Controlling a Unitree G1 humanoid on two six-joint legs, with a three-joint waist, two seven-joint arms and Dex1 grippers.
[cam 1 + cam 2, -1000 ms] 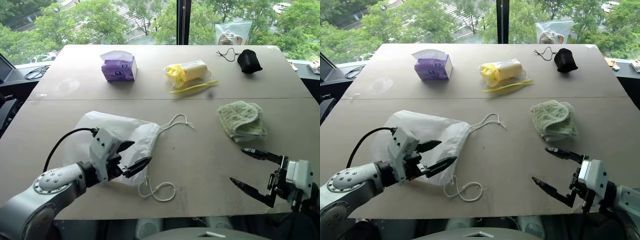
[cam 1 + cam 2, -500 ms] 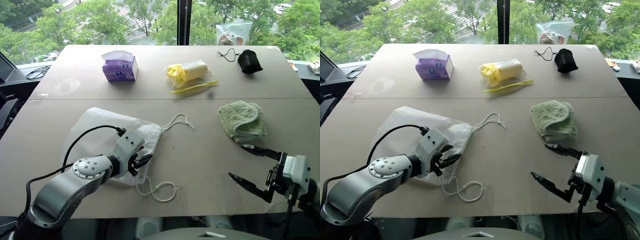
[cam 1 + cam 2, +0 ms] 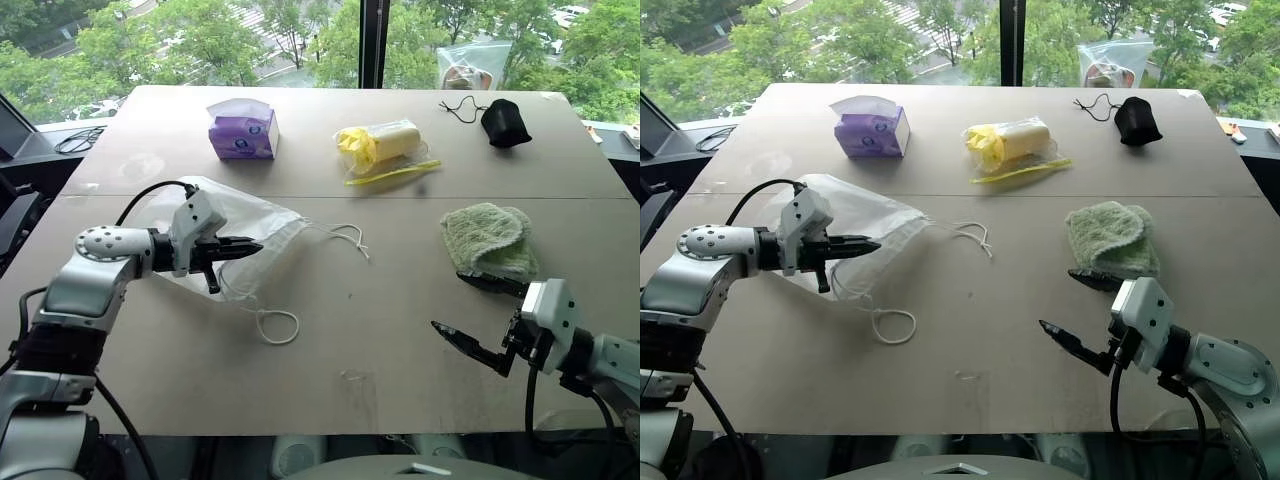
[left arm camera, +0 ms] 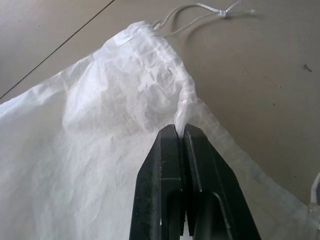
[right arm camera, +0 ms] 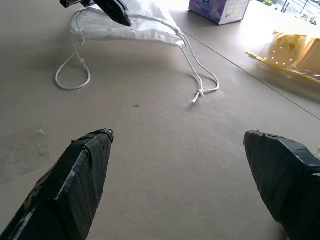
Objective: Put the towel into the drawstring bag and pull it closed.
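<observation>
Purple tissue pack (image 3: 241, 134) and yellow bundle (image 3: 385, 146) sit beyond the drawstring bag (image 3: 240, 228).

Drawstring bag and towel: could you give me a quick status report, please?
Left gripper shut on the drawstring bag at its mouth hem. Right gripper open, beside the towel, not touching. Towel on the table, not yet bagged. Nothing in the way.
</observation>
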